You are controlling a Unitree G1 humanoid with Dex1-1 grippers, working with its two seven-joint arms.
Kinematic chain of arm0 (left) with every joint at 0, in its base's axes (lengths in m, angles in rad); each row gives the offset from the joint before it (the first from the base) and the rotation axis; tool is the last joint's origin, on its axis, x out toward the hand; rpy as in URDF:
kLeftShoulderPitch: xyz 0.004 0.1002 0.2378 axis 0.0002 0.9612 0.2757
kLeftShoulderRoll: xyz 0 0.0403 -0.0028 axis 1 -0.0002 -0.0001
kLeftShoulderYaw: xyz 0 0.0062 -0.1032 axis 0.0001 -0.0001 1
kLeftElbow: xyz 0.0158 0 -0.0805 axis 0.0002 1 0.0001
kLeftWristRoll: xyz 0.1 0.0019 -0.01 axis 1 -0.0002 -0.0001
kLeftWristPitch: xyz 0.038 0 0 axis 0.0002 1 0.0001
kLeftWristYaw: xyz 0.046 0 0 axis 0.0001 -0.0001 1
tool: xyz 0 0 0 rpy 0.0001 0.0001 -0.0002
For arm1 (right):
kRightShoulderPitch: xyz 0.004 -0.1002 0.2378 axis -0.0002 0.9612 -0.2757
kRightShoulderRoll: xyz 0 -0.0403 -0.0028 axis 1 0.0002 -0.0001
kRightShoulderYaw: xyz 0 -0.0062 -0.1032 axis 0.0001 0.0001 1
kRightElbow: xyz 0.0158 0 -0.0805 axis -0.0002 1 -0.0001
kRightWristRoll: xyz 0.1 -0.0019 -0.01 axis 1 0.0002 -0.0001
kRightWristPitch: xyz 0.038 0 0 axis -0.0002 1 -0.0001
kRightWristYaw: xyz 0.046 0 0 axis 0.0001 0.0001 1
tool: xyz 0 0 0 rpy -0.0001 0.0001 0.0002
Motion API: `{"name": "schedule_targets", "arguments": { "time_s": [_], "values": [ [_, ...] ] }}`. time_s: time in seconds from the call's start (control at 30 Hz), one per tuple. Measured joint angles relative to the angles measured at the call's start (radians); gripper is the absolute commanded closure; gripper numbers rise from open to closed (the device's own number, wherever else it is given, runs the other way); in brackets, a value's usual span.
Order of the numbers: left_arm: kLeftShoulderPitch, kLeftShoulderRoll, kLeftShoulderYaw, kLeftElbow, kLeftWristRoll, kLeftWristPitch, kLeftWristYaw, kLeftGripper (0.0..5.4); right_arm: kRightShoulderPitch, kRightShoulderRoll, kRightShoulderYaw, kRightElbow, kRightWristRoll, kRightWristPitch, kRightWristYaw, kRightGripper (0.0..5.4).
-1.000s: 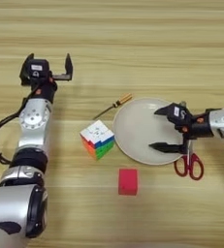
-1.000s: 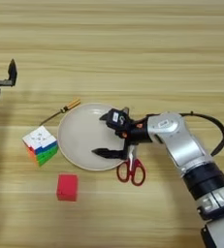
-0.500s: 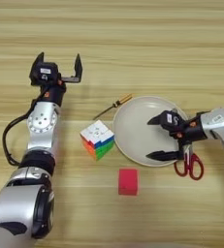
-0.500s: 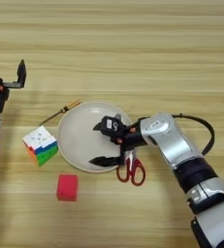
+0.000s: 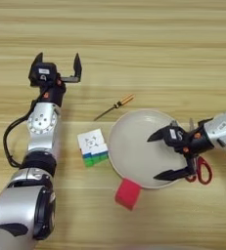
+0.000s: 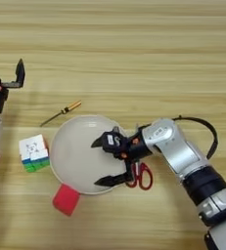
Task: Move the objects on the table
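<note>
Right claw (image 5: 164, 155) moved further over the plate (image 5: 134, 151), fingers wide, scissors (image 5: 201, 168) just behind, left claw (image 5: 57, 63) wide.

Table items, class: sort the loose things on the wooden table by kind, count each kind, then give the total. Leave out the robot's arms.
Blocks: 1, red block
Puzzle cubes: 1, Rubik's cube
Screwdrivers: 1, screwdriver
Plates: 1, plate
Scissors: 1, scissors
Total: 5
</note>
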Motion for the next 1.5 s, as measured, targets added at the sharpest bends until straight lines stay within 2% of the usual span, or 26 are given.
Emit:
{"name": "schedule_targets", "arguments": {
  "time_s": [0.33, 0.77, 1.0, 1.17, 1.3, 1.4, 1.5],
  "values": [
    [0.0, -0.005, 0.001, -0.001, -0.003, 0.0, 0.0, 0.03, 0.028, -0.047, 0.037, -0.094, 0.002, 0.04, 0.053, 0.0],
    [0.0, -0.005, 0.002, -0.003, -0.007, 0.0, -0.002, 0.03, 0.087, -0.115, 0.053, -0.206, 0.048, 0.08, 0.121, 0.0],
    [0.0, -0.005, 0.001, -0.004, -0.007, 0.0, -0.011, 0.03, 0.101, -0.131, 0.055, -0.23, 0.07, 0.1, 0.137, 0.0],
    [0.0, -0.005, 0.002, -0.009, -0.007, 0.0, -0.017, 0.03, 0.104, -0.128, 0.049, -0.231, 0.084, 0.12, 0.127, 0.0],
    [0.0, -0.005, 0.002, -0.009, -0.007, 0.001, -0.019, 0.03, 0.103, -0.104, 0.031, -0.231, 0.099, 0.142, 0.09, 0.0],
    [0.0, -0.005, 0.002, -0.009, -0.007, 0.001, -0.02, 0.03, 0.093, -0.084, -0.004, -0.231, 0.108, 0.142, 0.053, 0.0],
    [0.0, -0.005, 0.002, -0.009, -0.007, 0.001, -0.02, 0.03, 0.071, -0.059, -0.055, -0.248, 0.159, 0.162, 0.027, 0.0]
  ]
}}
